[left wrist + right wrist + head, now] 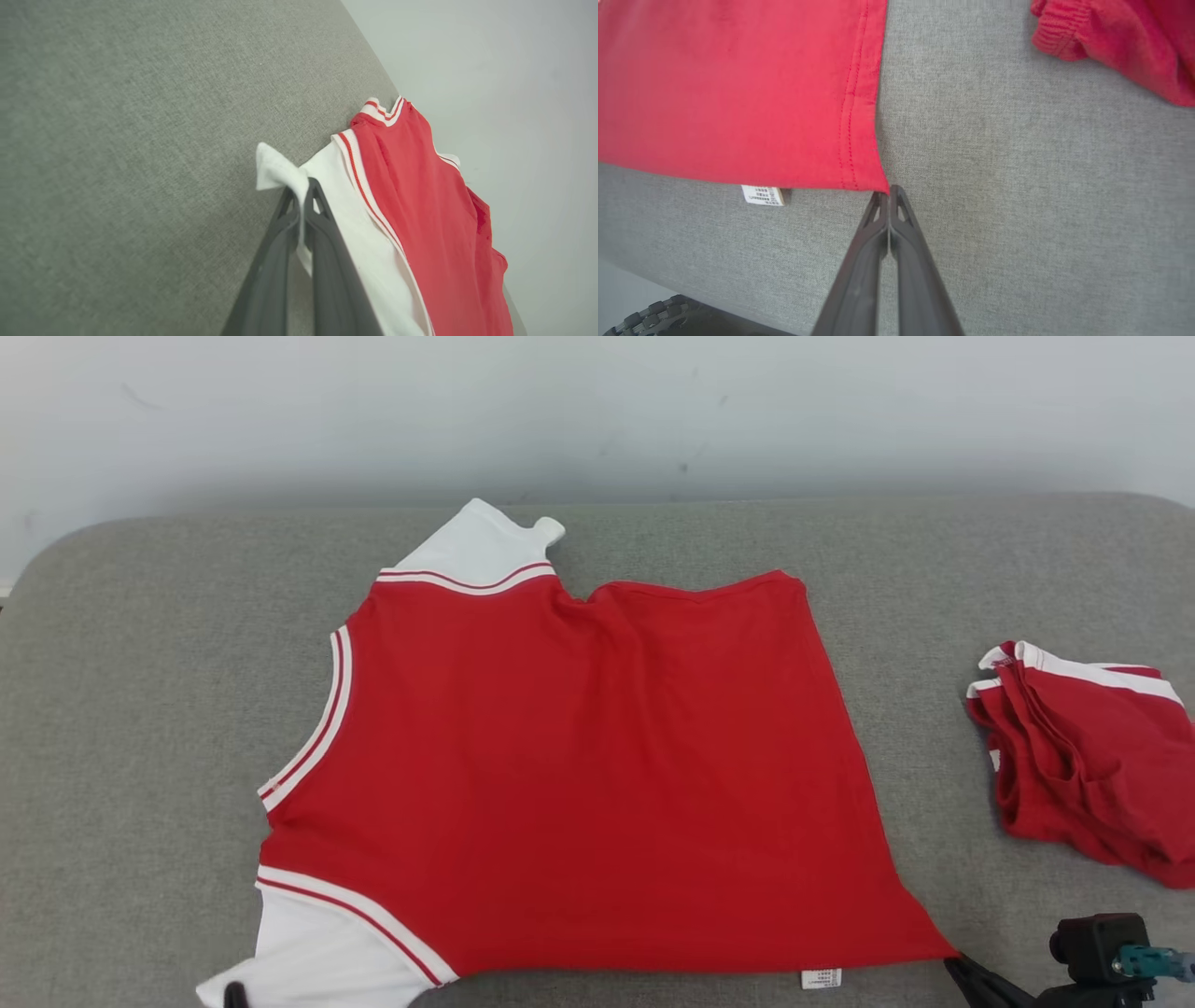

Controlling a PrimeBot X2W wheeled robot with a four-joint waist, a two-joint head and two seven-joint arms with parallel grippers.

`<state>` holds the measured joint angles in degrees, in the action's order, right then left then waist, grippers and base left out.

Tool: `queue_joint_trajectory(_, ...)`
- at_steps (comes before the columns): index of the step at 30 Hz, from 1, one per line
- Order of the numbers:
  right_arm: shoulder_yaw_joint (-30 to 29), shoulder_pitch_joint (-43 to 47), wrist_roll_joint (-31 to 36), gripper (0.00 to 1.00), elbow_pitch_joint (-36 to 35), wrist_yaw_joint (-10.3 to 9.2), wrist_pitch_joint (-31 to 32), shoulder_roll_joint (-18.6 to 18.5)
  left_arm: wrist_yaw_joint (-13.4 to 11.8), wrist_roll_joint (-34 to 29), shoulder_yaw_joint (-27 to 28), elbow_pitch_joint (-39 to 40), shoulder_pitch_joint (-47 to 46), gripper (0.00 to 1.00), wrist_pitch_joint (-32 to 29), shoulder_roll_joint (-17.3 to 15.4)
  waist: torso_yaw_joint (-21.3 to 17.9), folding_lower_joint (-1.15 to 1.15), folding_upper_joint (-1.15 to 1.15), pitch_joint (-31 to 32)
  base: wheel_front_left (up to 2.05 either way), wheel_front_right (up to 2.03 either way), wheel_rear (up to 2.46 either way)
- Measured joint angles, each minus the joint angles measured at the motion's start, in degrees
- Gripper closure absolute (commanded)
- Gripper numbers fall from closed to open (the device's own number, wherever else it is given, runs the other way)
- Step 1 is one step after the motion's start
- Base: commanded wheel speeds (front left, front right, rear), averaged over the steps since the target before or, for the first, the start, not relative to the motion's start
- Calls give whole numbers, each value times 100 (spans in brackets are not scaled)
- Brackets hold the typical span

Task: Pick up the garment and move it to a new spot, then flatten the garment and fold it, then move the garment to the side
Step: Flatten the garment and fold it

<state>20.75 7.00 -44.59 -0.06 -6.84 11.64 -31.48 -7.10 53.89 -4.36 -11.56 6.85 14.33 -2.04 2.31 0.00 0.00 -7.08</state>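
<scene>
A red garment with white sleeves and striped trim lies spread flat on the grey cushion. My left gripper sits at the bottom edge of the head view. The left wrist view shows that gripper shut on the tip of the near white sleeve, with the red body stretching away beyond it. My right gripper is shut at the garment's near right hem corner. In the right wrist view its tips pinch the very point of the stitched hem.
A second red garment with white trim lies bunched at the cushion's right side, also in the right wrist view. A white care label sticks out from the near hem. A pale wall rises behind the cushion.
</scene>
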Motion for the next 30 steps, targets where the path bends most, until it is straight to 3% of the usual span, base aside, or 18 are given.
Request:
queue_joint_trajectory(16,-811,487,325,100,-189,-24,357,164,-1,113,-748,-47,605,100,1,-33,39,0,0,-68,0,0,0)
queue_joint_trajectory(17,-839,516,359,0,-211,-24,359,192,-1,124,-765,-49,607,100,1,-33,65,0,0,-74,0,0,0)
queue_joint_trajectory(24,-982,551,511,0,-302,-31,560,358,0,152,-804,-143,602,100,1,-40,261,0,0,-81,0,0,0)
queue_joint_trajectory(25,-982,551,553,0,-331,-31,605,386,-1,152,-822,-189,605,84,2,-41,283,0,0,-71,0,0,0)
queue_joint_trajectory(26,-985,550,594,0,-346,-31,619,410,-1,152,-865,-226,611,38,3,-43,299,0,0,-57,0,0,0)
queue_joint_trajectory(27,-989,549,613,0,-360,-31,661,431,-1,151,-928,-263,611,0,8,-49,311,1,0,-41,0,0,0)
queue_joint_trajectory(30,-995,549,702,0,-383,-31,764,490,-2,143,-1031,-365,613,0,8,-49,334,0,0,18,0,0,0)
